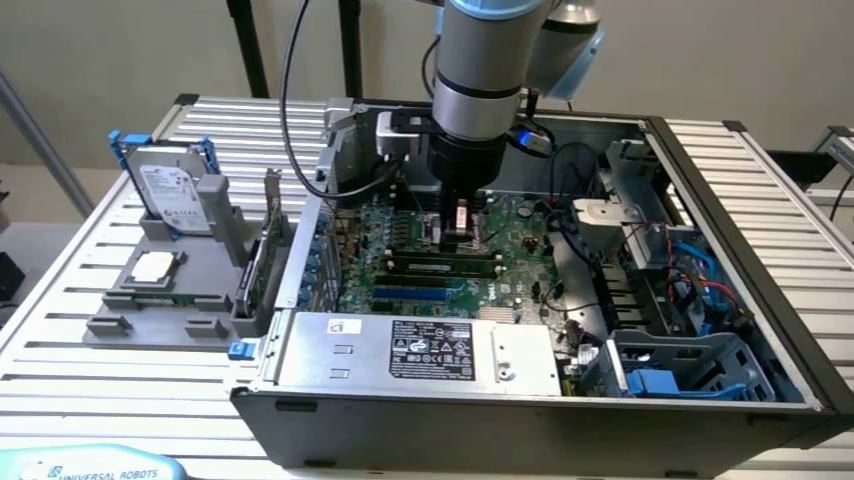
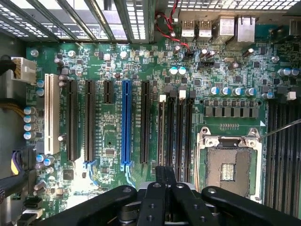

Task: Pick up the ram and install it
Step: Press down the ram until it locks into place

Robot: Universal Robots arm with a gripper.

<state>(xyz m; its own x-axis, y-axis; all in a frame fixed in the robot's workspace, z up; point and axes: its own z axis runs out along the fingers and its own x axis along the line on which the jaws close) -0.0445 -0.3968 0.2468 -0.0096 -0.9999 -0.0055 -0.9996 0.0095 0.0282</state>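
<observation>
The ram (image 1: 447, 266) is a long green stick with dark chips. It stands on edge in a black memory slot on the motherboard (image 1: 521, 285), inside the open computer case. My gripper (image 1: 461, 243) hangs straight down over the board, just behind and above the middle of the stick; whether it touches it I cannot tell. In the wrist view the gripper (image 2: 164, 170) has its two dark fingers pressed together, nothing showing between them, lined up with the row of black memory slots (image 2: 176, 132).
A silver power supply (image 1: 427, 350) fills the case's near side, with cables and a drive cage (image 1: 681, 365) on the exterior view's right. A grey holder (image 1: 147, 325) outside carries a hard drive (image 1: 174, 185) and an expansion card (image 1: 274, 250). The CPU socket (image 2: 228, 165) is beside the slots.
</observation>
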